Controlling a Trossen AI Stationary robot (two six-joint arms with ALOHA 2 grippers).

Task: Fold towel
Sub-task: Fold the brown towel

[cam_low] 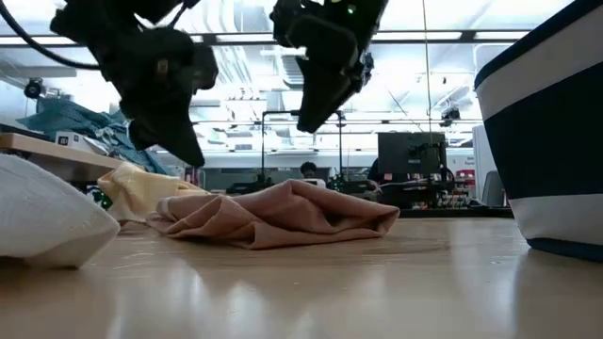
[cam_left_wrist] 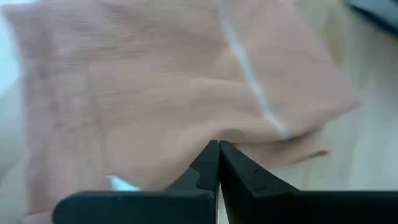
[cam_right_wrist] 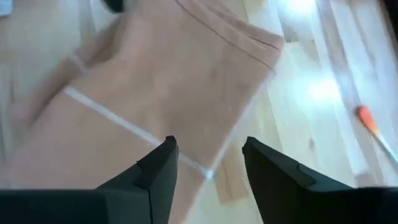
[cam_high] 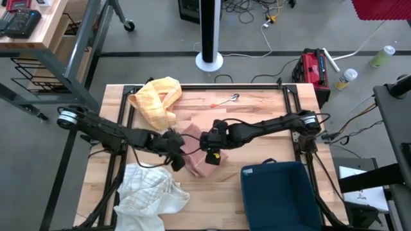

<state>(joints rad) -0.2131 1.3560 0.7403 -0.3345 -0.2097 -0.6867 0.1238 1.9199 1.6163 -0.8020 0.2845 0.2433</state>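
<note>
A peach-pink towel [cam_high: 200, 162] lies rumpled and partly folded on the middle of the wooden table, with a pale stripe [cam_right_wrist: 118, 121] across it. In the low view the towel [cam_low: 283, 217] rests as a low heap. My left gripper [cam_high: 174, 156] hangs shut just above the towel's left part [cam_left_wrist: 155, 93], its fingertips [cam_low: 193, 155] clear of the cloth. My right gripper [cam_right_wrist: 205, 155] is open above the towel's far part, and in the low view it [cam_low: 316, 118] hangs well above the heap.
A yellow cloth [cam_high: 157, 99] lies at the far left and a white cloth [cam_high: 151, 192] at the near left. A dark blue bin [cam_high: 279, 192] stands at the near right. A small orange-tipped tool [cam_high: 225, 101] lies near the far edge.
</note>
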